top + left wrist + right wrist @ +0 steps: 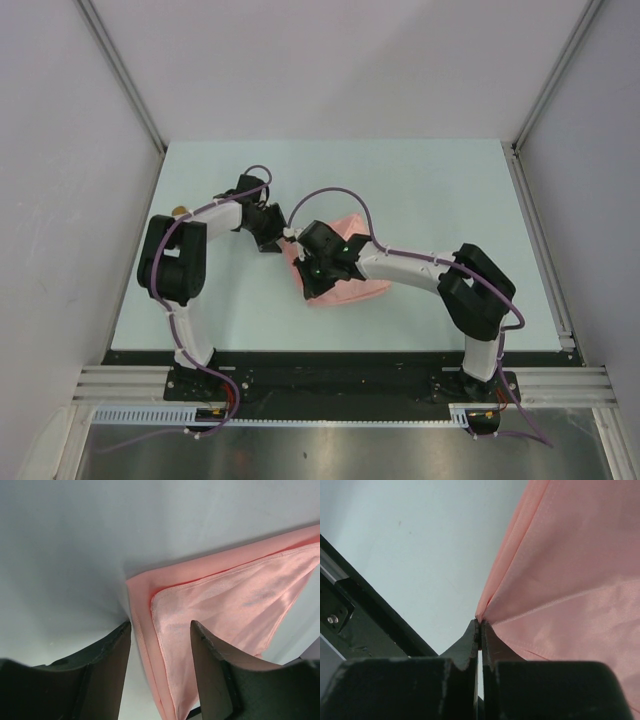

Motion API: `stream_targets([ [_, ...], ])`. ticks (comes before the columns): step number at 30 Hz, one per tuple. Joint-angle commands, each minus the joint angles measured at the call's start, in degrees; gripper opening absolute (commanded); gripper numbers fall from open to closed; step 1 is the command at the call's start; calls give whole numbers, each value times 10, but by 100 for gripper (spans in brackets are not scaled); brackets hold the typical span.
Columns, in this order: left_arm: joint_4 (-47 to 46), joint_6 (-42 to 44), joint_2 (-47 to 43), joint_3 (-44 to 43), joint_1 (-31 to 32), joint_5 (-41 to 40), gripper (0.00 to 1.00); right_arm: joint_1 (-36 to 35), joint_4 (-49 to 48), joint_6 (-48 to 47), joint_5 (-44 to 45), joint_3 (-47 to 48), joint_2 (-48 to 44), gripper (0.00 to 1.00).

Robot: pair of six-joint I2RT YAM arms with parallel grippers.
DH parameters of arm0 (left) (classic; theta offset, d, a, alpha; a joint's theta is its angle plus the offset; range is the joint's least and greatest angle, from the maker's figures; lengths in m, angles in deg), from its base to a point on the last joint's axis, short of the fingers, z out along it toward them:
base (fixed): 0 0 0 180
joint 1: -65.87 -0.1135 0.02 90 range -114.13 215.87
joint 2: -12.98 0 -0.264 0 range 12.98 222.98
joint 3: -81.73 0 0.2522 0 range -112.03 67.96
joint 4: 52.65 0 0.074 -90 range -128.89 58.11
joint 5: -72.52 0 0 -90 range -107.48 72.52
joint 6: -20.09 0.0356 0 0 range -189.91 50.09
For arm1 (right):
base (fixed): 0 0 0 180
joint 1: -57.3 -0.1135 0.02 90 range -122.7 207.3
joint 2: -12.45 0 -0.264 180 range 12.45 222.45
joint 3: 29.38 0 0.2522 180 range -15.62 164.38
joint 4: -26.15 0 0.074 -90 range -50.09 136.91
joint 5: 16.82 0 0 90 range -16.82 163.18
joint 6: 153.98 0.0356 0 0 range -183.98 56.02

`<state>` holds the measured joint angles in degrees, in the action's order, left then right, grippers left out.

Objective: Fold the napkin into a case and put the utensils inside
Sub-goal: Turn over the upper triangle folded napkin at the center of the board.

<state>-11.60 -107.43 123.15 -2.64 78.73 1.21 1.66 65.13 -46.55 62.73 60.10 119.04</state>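
though largely hidden from above, the napkin (360,290) is pinched by the right gripper (480,626); left gripper (161,626) gapes, grasping nothing.

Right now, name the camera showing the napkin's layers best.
Left wrist: the napkin lies with its matte top layer over another, corner clear. Top external: a pink patch half hidden by the right arm. Right wrist: only close-up edges.

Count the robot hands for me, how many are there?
2. The left hand stands open over a corner of the napkin. The right hand is shut, pinching the napkin's edge. None looks hidden.
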Motion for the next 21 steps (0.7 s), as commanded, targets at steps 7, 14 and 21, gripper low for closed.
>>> stream_targets([
  [7,-7,-11,15,-1,-4,-19,55,19,-30,8,-24,-10,-46,0],
  [14,-13,-19,37,-20,-4,-17,48,24,-34,9,-29,-8,-49,0],
  [21,-12,-16,37,-28,-7,-32,21,23,-37,8,-37,-8,-52,0],
])
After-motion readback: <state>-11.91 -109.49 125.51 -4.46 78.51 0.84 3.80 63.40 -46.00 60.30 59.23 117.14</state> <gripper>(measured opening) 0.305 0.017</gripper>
